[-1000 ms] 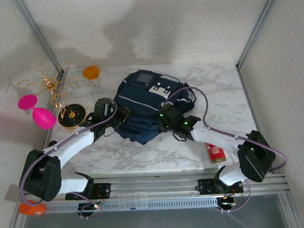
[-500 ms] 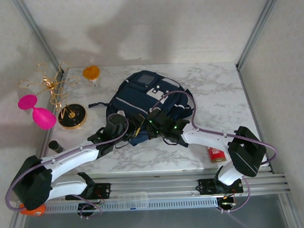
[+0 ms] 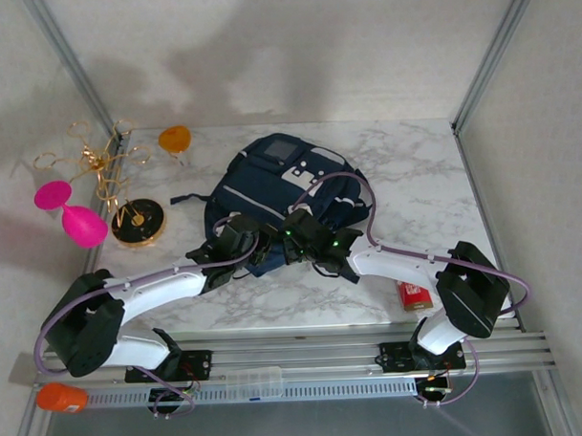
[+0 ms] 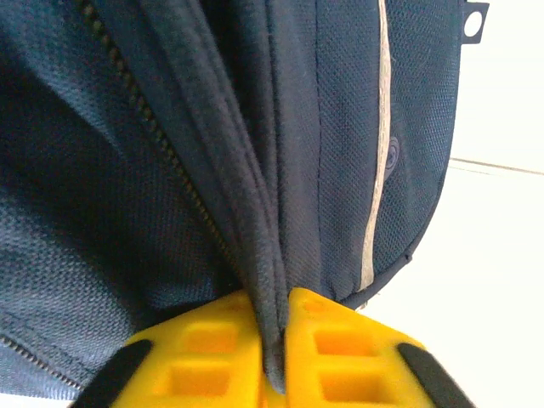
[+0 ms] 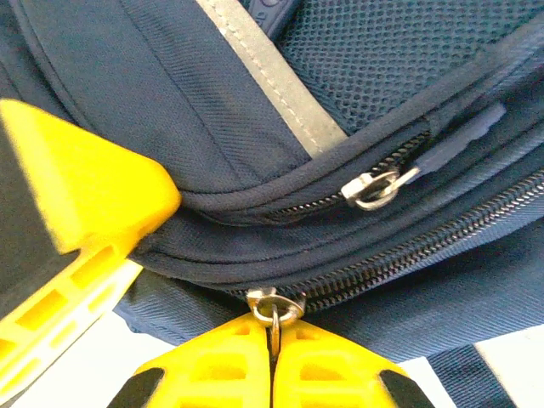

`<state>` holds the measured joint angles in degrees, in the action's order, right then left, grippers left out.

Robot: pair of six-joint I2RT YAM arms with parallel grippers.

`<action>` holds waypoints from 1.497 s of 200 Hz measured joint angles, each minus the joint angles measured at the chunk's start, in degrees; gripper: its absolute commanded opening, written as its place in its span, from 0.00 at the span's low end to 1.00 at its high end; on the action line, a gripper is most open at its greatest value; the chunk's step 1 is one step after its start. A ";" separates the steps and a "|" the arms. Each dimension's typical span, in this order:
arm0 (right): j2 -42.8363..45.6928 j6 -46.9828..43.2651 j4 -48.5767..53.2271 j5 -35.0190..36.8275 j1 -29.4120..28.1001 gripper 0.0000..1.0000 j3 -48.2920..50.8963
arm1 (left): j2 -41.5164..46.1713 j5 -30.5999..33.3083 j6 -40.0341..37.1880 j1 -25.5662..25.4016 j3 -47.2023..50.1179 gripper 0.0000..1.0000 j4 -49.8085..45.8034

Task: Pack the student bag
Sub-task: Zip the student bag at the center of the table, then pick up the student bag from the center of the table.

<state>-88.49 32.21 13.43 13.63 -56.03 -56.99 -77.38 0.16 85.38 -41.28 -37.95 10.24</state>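
Since a second before, the left claw (image 4: 274, 327) had swung in and pinched shut on a fold of the bag (image 3: 271, 180) beside its zipper. Just right of it, the right claw (image 5: 274, 331) gripped a zipper pull (image 5: 274, 308). From above, both hid the bag's near edge, and its inside could not be made out. Beyond the claws, the bag lay on a marble table (image 3: 413, 166) between white walls. A red box (image 3: 412, 294) sat well right.

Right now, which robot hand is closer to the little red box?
Right. The right gripper pinches a zipper pull at the student bag's near edge, left of the red box. The left gripper grips bag fabric just beyond it, farther left.
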 measured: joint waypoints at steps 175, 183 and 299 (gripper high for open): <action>3.78 -4.68 0.68 -1.92 12.44 0.36 1.51 | 9.66 -10.86 -19.56 14.80 1.33 0.30 -10.47; 5.60 -5.07 1.29 -2.29 13.22 0.38 2.27 | 9.68 -10.40 -20.20 15.34 0.96 0.32 -11.47; -2.36 9.29 0.55 -16.33 15.76 0.53 -8.41 | 11.47 -2.19 -22.91 10.16 -3.67 0.36 -16.02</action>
<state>-90.85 41.50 13.98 -2.70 -40.27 -65.41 -65.91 -2.02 62.48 -31.11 -41.63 -5.78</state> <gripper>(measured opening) 0.521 0.350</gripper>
